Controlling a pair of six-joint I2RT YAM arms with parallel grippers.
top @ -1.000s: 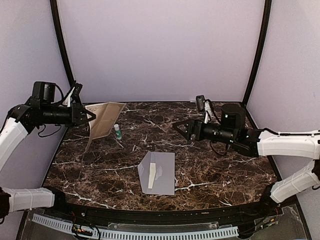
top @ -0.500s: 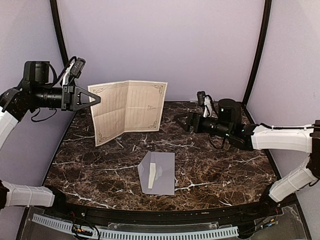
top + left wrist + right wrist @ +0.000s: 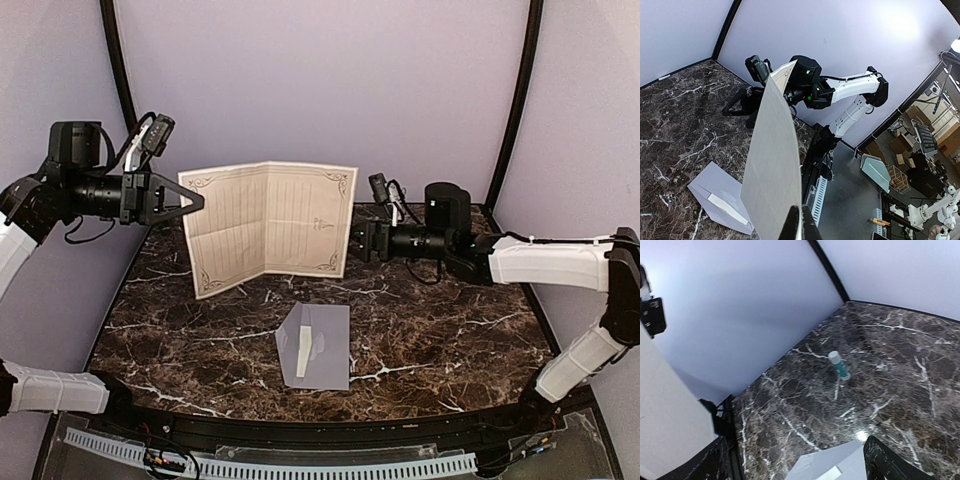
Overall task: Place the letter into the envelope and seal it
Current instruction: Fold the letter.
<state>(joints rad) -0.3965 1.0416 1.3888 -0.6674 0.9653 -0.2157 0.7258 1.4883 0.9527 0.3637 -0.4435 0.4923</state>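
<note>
Top external view: shows the left gripper pinching the left edge of the letter, a tan sheet with an ornate border, creased down the middle and held upright in the air over the dark marble table. Puts the right gripper at the sheet's right edge, fingers spread wide; contact impossible to tell. Finds the envelope flat on the table toward the front, well apart from both grippers, triangular flap open to the left, a white strip on its face near the flap. Right wrist view: picks out a glue stick standing on the marble.
</note>
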